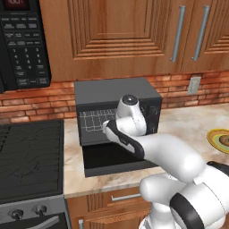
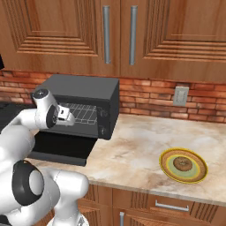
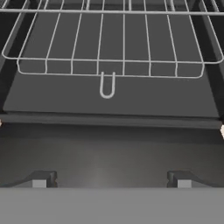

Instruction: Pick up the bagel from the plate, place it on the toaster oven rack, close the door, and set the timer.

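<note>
Hand view: toaster oven rack point(image 3: 111, 43) seen from close, a silver wire grid with a small front loop, lying level inside the dark oven and bare. Below it the door point(image 3: 109, 148), folded down flat. Gripper point(image 3: 111, 181) with jaws released and spread wide, one dark fingertip point(image 3: 41, 180) low at the left and the other low at the right, nothing between them.

Left base view: toaster oven point(image 1: 117, 112) at the back of the counter point(image 1: 188, 120), against the brick wall, with the white arm in front of its opening. Door point(image 1: 107, 156) lying open toward the front edge of the counter. Only a part of the plate point(image 1: 214, 136) visible at the right border, near the front edge. Microwave point(image 1: 24, 42) at the upper left, stove point(image 1: 29, 161) to the left of the counter.

Right base view: whole plate point(image 2: 164, 167) visible here, near the front edge of the counter point(image 2: 132, 150), well apart from the oven. Bagel point(image 2: 182, 164) resting on the middle of the plate, untouched. Rack point(image 2: 81, 112) partly hidden behind the hand. Wall outlet point(image 2: 181, 96) on the bricks behind the plate.
</note>
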{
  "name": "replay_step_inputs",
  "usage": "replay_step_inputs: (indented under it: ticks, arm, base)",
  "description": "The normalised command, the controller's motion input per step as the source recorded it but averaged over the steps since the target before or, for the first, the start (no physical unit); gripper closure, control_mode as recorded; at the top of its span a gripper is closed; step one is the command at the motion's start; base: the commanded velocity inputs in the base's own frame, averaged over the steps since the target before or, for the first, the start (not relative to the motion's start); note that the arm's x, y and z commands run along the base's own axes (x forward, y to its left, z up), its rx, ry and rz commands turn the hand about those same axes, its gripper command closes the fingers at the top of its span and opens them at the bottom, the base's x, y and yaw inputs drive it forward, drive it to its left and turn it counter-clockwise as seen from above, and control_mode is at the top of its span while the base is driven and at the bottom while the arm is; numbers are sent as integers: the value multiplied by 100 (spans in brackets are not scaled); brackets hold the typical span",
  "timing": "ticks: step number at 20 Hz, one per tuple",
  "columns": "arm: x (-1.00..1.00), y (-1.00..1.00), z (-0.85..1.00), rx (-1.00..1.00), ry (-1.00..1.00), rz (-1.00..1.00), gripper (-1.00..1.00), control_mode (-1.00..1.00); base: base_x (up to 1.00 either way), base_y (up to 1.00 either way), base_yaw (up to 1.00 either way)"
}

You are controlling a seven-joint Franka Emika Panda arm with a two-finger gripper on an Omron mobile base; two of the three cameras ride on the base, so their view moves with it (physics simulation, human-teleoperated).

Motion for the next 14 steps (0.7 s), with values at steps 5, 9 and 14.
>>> replay_step_inputs:
  ticks: [5, 9, 14]
  arm:
    - [50, 0, -24, 0, 0, 0, -100, -100]
    - [47, 0, -19, 0, 0, 0, -100, -100]
    - [28, 0, -25, 0, 0, 0, -100, -100]
  base:
    - [0, 0, 0]
    - [0, 0, 0]
    - [0, 0, 0]
